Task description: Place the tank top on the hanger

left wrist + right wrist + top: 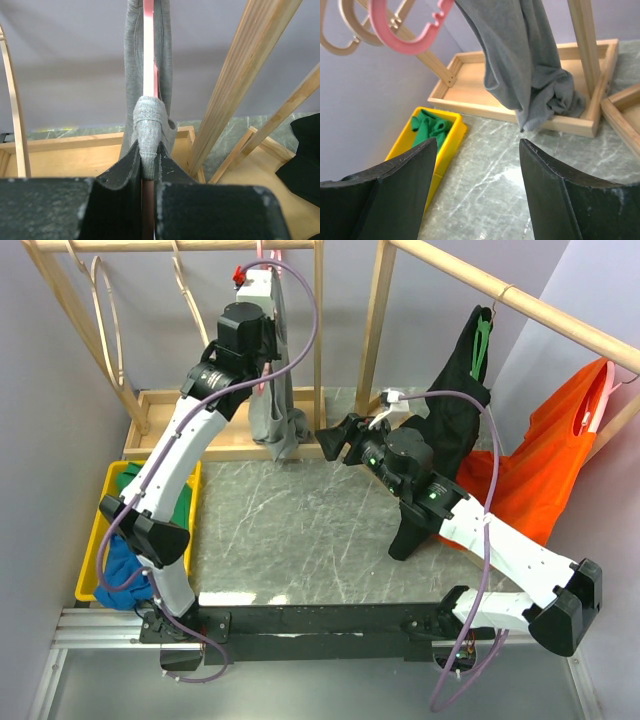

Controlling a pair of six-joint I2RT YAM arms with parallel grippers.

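Left tool point(149, 162) pinching tight on hanger point(148, 50) and tank top point(148, 120) strap; right tool point(477, 170) gaping wide, gripping nothing, fabric hanging ahead of it. Advised: opening left tool to free strap and hanger, right tool staying clear

One tank top point(272, 415), one black garment point(462, 365), one orange garment point(545, 455), one yellow bin point(450, 142).

Soft, even light fills all views; shadows are faint. A pale glare marks the surface point(507, 176) in the right wrist view's lower centre; nearby fingers point(395, 200) blur.
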